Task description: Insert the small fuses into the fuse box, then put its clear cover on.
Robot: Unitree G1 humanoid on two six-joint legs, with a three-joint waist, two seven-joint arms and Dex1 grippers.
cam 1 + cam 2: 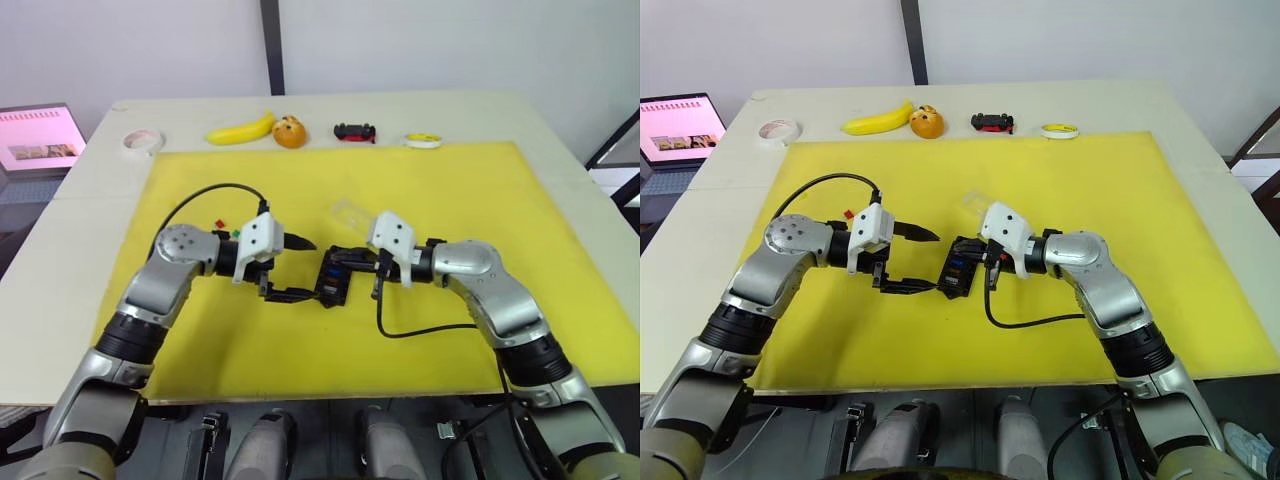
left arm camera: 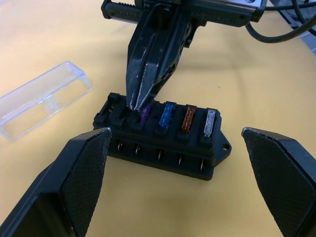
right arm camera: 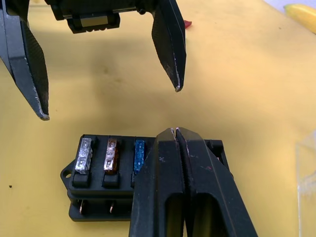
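The fuse box (image 2: 163, 136) sits on the yellow mat (image 1: 480, 200) near the middle of the counter (image 1: 80, 240), between the two arms. Three fuses stand seated in one row of its slots: a grey fuse (image 2: 210, 122) at the end by the mounting ear, an orange-brown fuse (image 2: 188, 118) beside it, then a blue fuse (image 2: 168, 113). The right jaws (image 2: 140, 101), pressed together, bear on a purple fuse (image 2: 146, 112) at the next slot; whether they pinch it or merely press on it cannot be told. The left jaws (image 1: 290, 268) stand wide open and empty, just beside the box, one finger (image 2: 74, 182) on either side of it in the left wrist view. The clear cover (image 2: 43, 98) lies on the mat just beyond the box, apart from it. A red fuse (image 1: 218, 223) and a green fuse (image 1: 234, 235) rest on the mat near the left forearm. Along the counter's far edge lie a tape roll (image 1: 142, 141), a banana (image 1: 240, 129), an orange (image 1: 290, 132), a toy car (image 1: 355, 132) and a second, yellow tape roll (image 1: 423, 140).
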